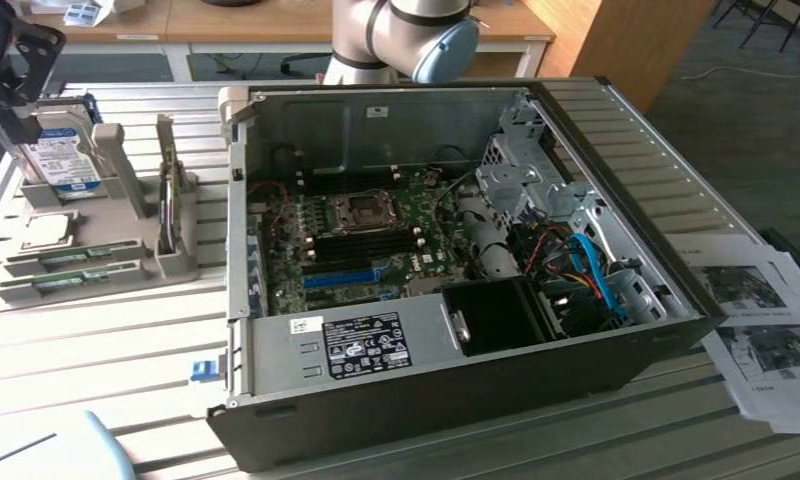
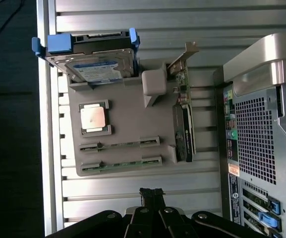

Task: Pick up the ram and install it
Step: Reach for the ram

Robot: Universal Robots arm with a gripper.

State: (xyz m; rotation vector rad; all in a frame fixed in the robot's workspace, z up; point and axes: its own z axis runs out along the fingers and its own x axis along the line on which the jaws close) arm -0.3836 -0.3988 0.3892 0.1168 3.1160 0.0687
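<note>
The gripper, black fingers clenched on nothing, hangs above the ribbed metal table. The ram, two thin green board sticks, lies slotted in the matte grey holder; the hard drive label's print is unreadable

Soft, even light falls on the computer case; its inside is dimmer, darkest at the black box beside the labelled panel. Glare whitens the case's curved silver edge, perhaps from overhead.

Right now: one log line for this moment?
end effector: shut, empty | ram: both sticks in grey holder, untouched | PC case: side open
</note>
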